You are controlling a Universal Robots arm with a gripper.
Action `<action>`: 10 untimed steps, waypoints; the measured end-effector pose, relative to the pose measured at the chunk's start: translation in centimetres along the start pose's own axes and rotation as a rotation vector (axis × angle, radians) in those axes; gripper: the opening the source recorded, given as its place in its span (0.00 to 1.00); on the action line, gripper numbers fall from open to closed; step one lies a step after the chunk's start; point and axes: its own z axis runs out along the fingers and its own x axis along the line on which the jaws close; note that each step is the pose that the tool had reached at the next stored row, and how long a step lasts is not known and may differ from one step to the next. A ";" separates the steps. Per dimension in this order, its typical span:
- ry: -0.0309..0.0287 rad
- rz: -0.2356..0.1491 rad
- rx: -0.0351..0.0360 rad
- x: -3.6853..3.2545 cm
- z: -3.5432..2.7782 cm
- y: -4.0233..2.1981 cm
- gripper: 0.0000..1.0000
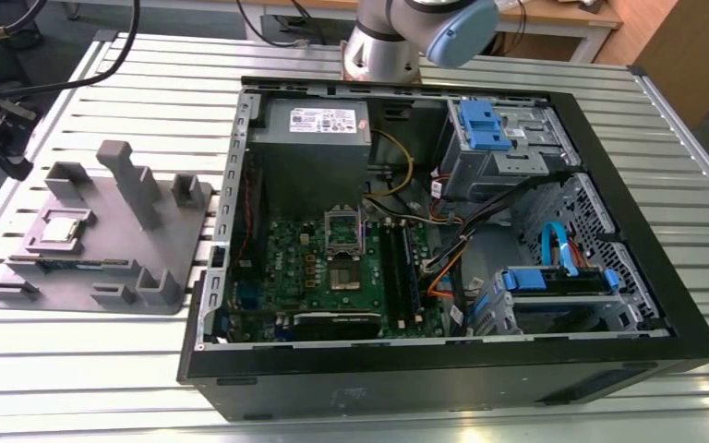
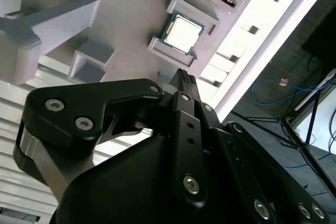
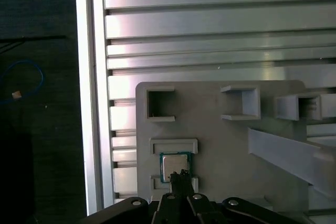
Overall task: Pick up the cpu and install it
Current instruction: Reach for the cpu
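The cpu (image 2: pixel 182 32) (not yet lifted from its tray (image 2: pixel 131 9)) is hovered over by the end effector (image 2: pixel 184 76), pinched together and empty; it must be opened for picking.

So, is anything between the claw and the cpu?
Nothing visible. The cpu lies bare in its tray recess, the claw close by it; the tray's upright posts stand off to the side.

On the exterior view's left you see the cpu (image 1: pixel 62 228) lying flat in the grey tray (image 1: pixel 102 237), among upright posts. Just beside the tray sits the open computer case (image 1: pixel 453 369), its motherboard (image 1: pixel 287 263) exposed, on the slatted table (image 1: pixel 84 369). Part of the arm (image 1: pixel 410 37) rises behind the case.
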 end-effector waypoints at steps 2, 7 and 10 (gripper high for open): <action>-0.0001 0.000 -0.0001 -0.01 0.20 -0.14 0.11; 0.0000 0.000 0.0000 0.00 0.91 -0.34 0.11; 0.0000 0.000 0.0000 -0.01 1.27 -0.36 0.11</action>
